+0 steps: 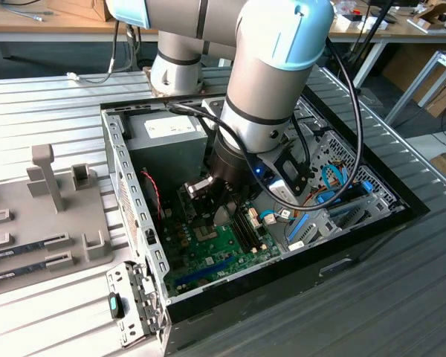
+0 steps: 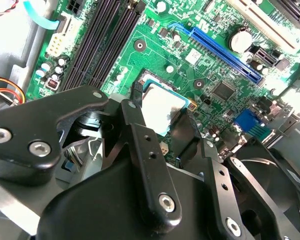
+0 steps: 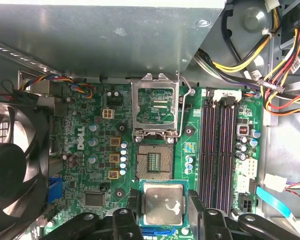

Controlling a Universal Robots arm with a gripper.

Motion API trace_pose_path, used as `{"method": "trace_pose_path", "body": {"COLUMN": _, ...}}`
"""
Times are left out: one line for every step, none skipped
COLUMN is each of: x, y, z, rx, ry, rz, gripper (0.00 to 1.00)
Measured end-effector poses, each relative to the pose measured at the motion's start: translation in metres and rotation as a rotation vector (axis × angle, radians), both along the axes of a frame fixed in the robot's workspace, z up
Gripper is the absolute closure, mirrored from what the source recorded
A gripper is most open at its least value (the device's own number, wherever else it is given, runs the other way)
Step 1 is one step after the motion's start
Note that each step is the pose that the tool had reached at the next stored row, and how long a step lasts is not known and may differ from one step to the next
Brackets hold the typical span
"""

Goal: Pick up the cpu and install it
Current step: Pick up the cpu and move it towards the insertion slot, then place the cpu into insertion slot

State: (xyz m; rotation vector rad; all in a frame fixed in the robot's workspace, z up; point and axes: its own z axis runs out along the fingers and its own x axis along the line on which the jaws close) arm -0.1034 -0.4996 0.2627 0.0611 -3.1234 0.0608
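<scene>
The cpu (image 3: 162, 204), a flat square chip with a silvery top and a thin green rim, is held between the black fingers of my gripper (image 3: 162, 212). In the second wrist view the cpu (image 2: 161, 106) hangs just above the green motherboard (image 2: 200, 65), with the gripper (image 2: 162, 112) shut on its two opposite edges. Beside the held chip, the square socket (image 3: 154, 162) lies open and empty, its metal load plate (image 3: 155, 107) swung up. In the exterior view the gripper (image 1: 214, 210) reaches down into the open computer case (image 1: 130, 201), over the motherboard (image 1: 223, 249).
Dark memory slots (image 3: 217, 150) run beside the socket. A black fan (image 3: 10, 165) sits on the socket's other side. The grey power supply (image 3: 105, 40) and bundled cables (image 3: 270, 60) lie beyond the load plate. A grey fixture tray (image 1: 37, 223) lies outside the case at the exterior view's left.
</scene>
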Motion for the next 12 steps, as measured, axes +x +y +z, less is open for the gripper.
{"method": "trace_pose_path", "body": {"x": 0.0000, "y": 0.0000, "z": 0.0000, "rx": 0.0000, "ry": 0.0000, "rz": 0.000, "gripper": 0.53}}
{"method": "trace_pose_path", "body": {"x": 0.0000, "y": 0.0000, "z": 0.0000, "rx": 0.0000, "ry": 0.0000, "rz": 0.000, "gripper": 0.53}}
{"method": "trace_pose_path", "body": {"x": 0.0000, "y": 0.0000, "z": 0.0000, "rx": -0.0001, "ry": 0.0000, "rz": 0.000, "gripper": 0.53}}
{"method": "trace_pose_path", "body": {"x": 0.0000, "y": 0.0000, "z": 0.0000, "rx": 0.0000, "ry": 0.0000, "rz": 0.000, "gripper": 0.53}}
{"method": "trace_pose_path", "body": {"x": 0.0000, "y": 0.0000, "z": -0.0001, "rx": 0.0000, "ry": 0.0000, "rz": 0.000, "gripper": 0.53}}
{"method": "trace_pose_path", "body": {"x": 0.0000, "y": 0.0000, "z": -0.0001, "rx": 0.0000, "ry": 0.0000, "rz": 0.000, "gripper": 0.53}}
{"method": "trace_pose_path", "body": {"x": 0.0000, "y": 0.0000, "z": -0.0001, "rx": 0.0000, "ry": 0.0000, "rz": 0.000, "gripper": 0.53}}
{"method": "trace_pose_path", "body": {"x": 0.0000, "y": 0.0000, "z": -0.0001, "rx": 0.0000, "ry": 0.0000, "rz": 0.000, "gripper": 0.53}}
{"method": "trace_pose_path", "body": {"x": 0.0001, "y": 0.0003, "z": -0.0006, "rx": 0.0002, "ry": -0.0001, "rz": 0.000, "gripper": 0.53}}
{"method": "trace_pose_path", "body": {"x": 0.0000, "y": 0.0011, "z": -0.0011, "rx": 0.0002, "ry": -0.0001, "rz": 0.000, "gripper": 0.53}}
{"method": "trace_pose_path", "body": {"x": 0.0001, "y": 0.0020, "z": -0.0016, "rx": 0.0001, "ry": 0.0000, "rz": 0.000, "gripper": 0.53}}
{"method": "trace_pose_path", "body": {"x": 0.0000, "y": 0.0038, "z": -0.0030, "rx": 0.0002, "ry": -0.0001, "rz": 0.000, "gripper": 0.53}}
